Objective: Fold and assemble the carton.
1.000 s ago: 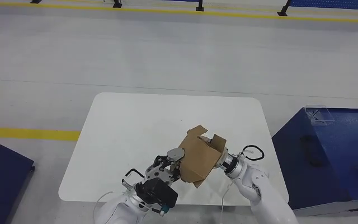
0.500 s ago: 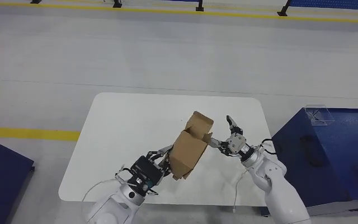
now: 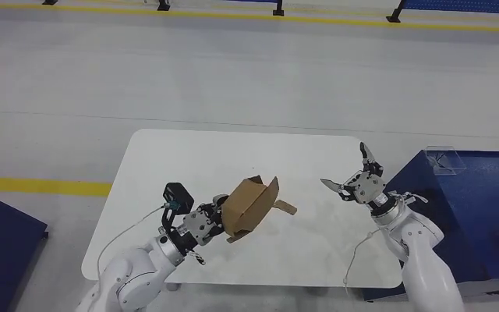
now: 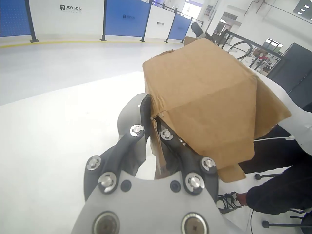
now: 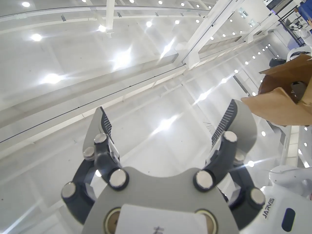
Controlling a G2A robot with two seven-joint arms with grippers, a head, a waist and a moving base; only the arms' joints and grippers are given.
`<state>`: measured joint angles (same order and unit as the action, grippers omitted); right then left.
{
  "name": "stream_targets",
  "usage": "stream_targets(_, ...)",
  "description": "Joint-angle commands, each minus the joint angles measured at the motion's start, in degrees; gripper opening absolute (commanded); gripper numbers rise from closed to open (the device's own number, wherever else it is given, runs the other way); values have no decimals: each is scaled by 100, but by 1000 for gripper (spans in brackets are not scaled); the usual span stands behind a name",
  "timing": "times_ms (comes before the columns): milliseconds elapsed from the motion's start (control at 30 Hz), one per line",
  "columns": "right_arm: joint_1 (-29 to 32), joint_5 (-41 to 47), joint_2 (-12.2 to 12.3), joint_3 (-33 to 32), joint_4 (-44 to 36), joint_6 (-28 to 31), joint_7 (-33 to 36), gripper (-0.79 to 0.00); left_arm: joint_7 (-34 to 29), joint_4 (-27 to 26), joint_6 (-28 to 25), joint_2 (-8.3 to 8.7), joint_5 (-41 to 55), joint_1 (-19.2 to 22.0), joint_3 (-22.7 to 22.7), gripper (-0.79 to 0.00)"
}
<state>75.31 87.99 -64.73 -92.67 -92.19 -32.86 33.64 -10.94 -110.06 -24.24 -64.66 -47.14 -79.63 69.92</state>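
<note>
The brown cardboard carton (image 3: 248,204) is held tilted above the near middle of the white table (image 3: 179,164), with one loose flap (image 3: 285,207) sticking out toward the right. My left gripper (image 3: 218,221) sits at the carton's near-left end, shut on its edge. In the left wrist view the gripper (image 4: 152,115) pinches a wall of the carton (image 4: 202,98), with one finger outside and the other inside. My right gripper (image 3: 345,165) hangs open over the table's right side, well apart from the carton. In its own view the right gripper (image 5: 168,113) points at the ceiling, with the carton (image 5: 280,103) off to one side.
A blue cabinet (image 3: 448,234) stands just past the table's right edge, with a clear holder (image 3: 444,160) on top. Another blue block (image 3: 15,234) sits on the floor to the left. The table's far half and left side are bare.
The right gripper let go of the carton, opened and drew back to the right. The left arm swung the carton left and lower, and its elbow moved out to the left.
</note>
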Motion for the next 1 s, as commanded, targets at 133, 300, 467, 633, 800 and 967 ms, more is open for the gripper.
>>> stream_targets(133,105,-1060,35,7,-331,646,549,0,-507,27,-9,-36,1828,-139,-172,-785)
stream_targets(300,185,-1891,101,-329,-375,1517,1758,0,-2703,371,966,-15,5937,298,15,-785)
stream_targets(467,263,-2564,167,-514,-414,1987,2710,0,-4103,993,2158,-31,8062,774,-13,-785)
stream_targets(633,404,-2824,185,-310,-577,1755,2797,0,-4721,1356,2311,-75,8374,1103,-319,-785)
stream_targets(800,459,-2823,187,-90,-740,1488,2782,0,-5308,1511,1850,-101,8087,1269,-629,-785)
stream_targets(967,549,-2960,222,6,-992,1216,3031,0,-5406,1628,1569,-112,7779,1337,-775,-785)
